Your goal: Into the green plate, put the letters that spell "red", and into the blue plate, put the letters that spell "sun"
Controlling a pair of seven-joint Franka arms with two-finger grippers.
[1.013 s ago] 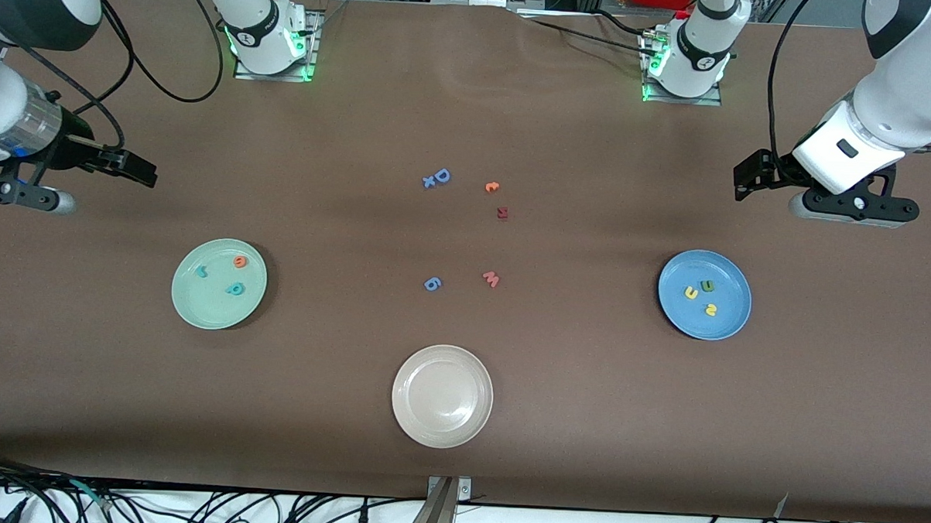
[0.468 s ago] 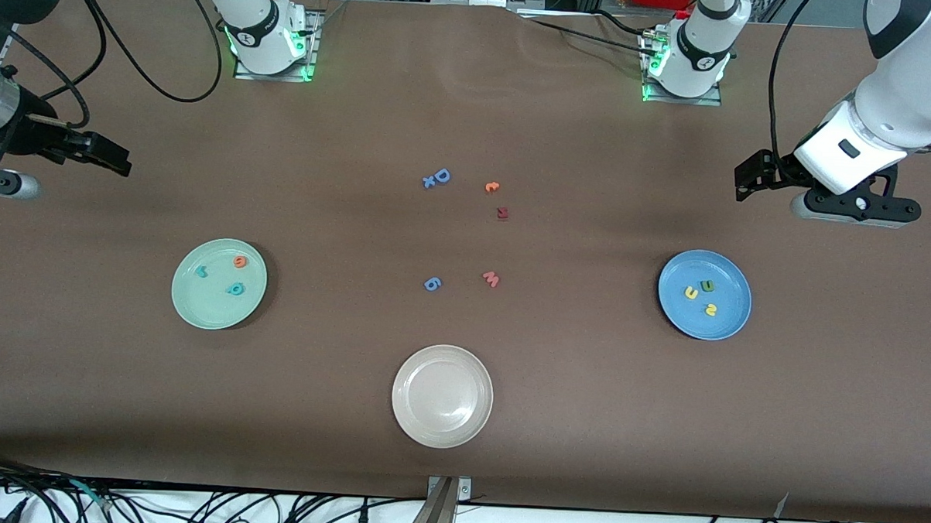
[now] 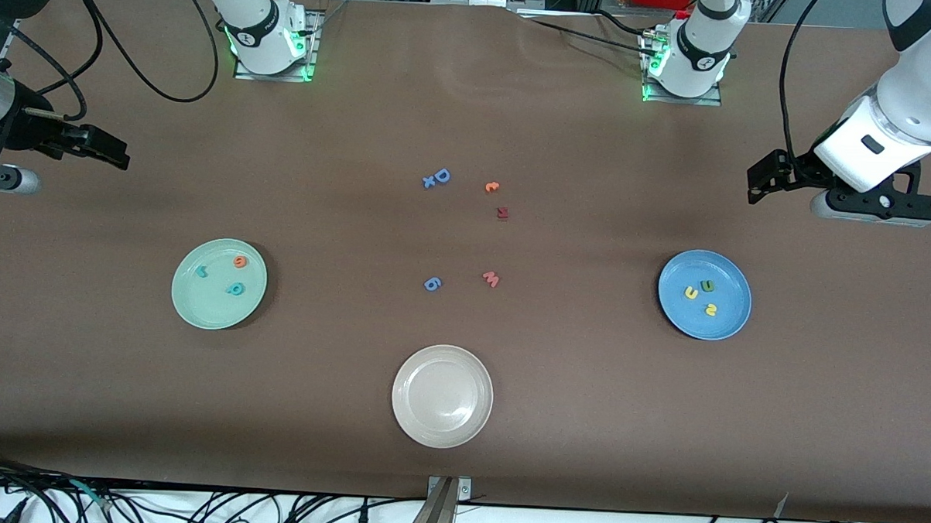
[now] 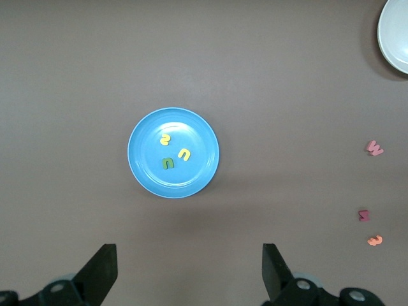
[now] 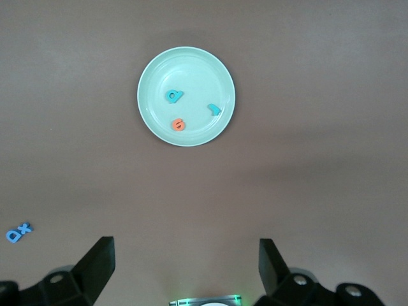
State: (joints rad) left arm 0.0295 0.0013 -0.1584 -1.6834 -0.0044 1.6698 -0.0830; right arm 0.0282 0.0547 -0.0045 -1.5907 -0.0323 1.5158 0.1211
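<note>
Green plate [image 3: 218, 284] holds orange "e" [image 3: 239, 262], teal "d" [image 3: 235, 288] and "r" [image 3: 202, 272]; blue plate [image 3: 704, 295] holds "s" [image 3: 710, 309], "u" [image 3: 690, 293], "n" [image 3: 707, 285]. Both grippers (empty, jaws wide) have drawn farther from the plates: right gripper [image 3: 101, 150], left gripper [image 3: 766, 177]. Sorting appears complete.

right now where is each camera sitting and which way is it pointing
Front view: high across the table, facing both bases; it shows the whole table, both arms, the left gripper and right gripper.
Left wrist view: on the left wrist, looking down at the blue plate; its own open fingers show.
Right wrist view: on the right wrist, looking down at the green plate; its own open fingers show.
Shared: the wrist views share no object; the front view shows both plates.
</note>
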